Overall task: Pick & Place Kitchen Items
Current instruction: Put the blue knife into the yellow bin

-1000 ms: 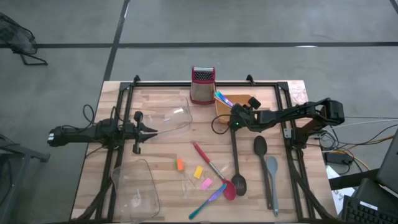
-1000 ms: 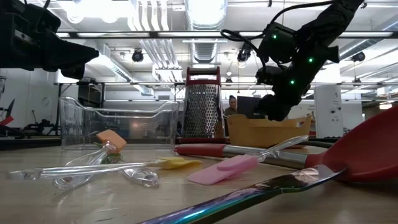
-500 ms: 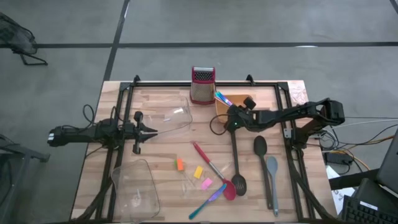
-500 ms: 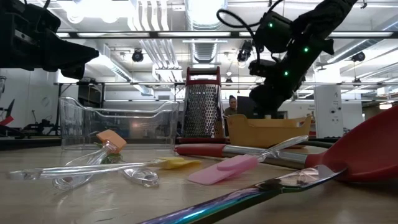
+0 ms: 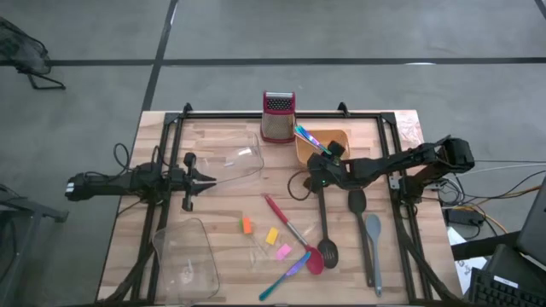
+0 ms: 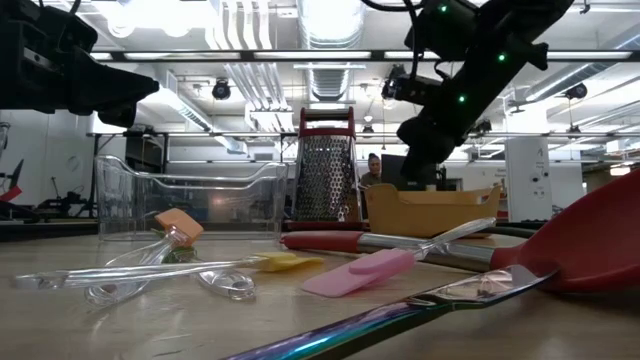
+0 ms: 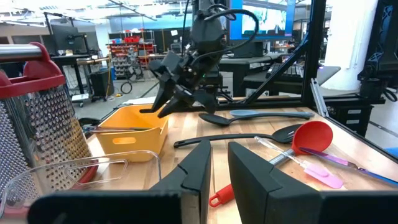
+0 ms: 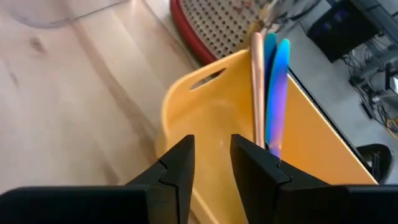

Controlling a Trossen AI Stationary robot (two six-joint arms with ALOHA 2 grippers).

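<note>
from above, the kitchen items are scattered across the lower centre of the frame: a red spatula [image 5: 288, 232] lying diagonally, small orange [image 5: 247, 225], yellow [image 5: 273, 235] and pink [image 5: 284, 251] pieces to its left, an iridescent blue-purple stick [image 5: 286, 274] below them, a black slotted spoon [image 5: 324, 223], a black spoon [image 5: 357, 202] and a grey spoon [image 5: 373, 243] to the right. two more sticks [image 5: 306, 136] lean in the orange tray [image 5: 341, 137] at upper centre, beside the grater [image 5: 277, 115]. my right gripper [image 5: 317, 179] hangs just below the tray, over the slotted spoon's handle; a second ago it sat higher, at the tray's edge. my left gripper [image 5: 203, 177] waits at centre left, at the mouth of a clear tub [image 5: 235, 165], unmoved.

at table level, the pink piece [image 6: 358, 273] and yellow piece [image 6: 285, 262] lie in the middle foreground, the orange one [image 6: 179, 225] to the left and the stick [image 6: 400, 310] running to the lower right. my right gripper [image 6: 412, 160] hangs at upper right, in front of the tray [image 6: 430, 210]; it has swung leftward.

from my left wrist, my own fingers [image 7: 189, 177] stand narrowly apart with nothing between them. the red spatula's head [image 7: 311, 135] shows right of centre, black and grey spoons behind it, and my right gripper [image 7: 163, 104] points down at the tray's near rim [image 7: 127, 134].

from my right wrist, my fingers [image 8: 176, 168] are parted and empty, released. a tan stick [image 8: 257, 87] and a blue-purple one [image 8: 277, 93] lean together in the tray at upper right.
</note>
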